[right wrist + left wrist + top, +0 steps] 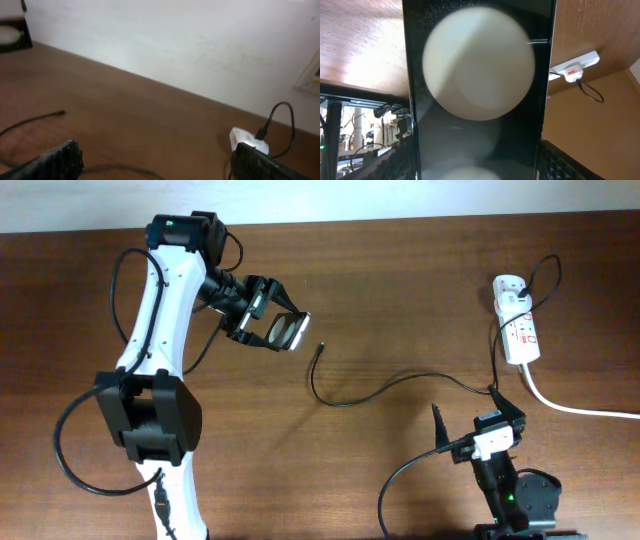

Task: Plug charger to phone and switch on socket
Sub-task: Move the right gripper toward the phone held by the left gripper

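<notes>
The phone (287,330) is pinched in the left jaws, its long axis run crosswise to them. Just beyond it the plug tip of the charger (320,347) is laid on open worktop (400,270), the rest trailed off toward the right jaws, which are spread, empty and well apart from the tip. Farthest beyond, the socket (520,330) is set.

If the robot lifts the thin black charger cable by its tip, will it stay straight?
Probably not. The charger cable lies in loose curves on the table, so it is likely floppy and would sag. It looks thin, so probably light, with the rest dragging behind. Its small plug tip might wobble.
</notes>
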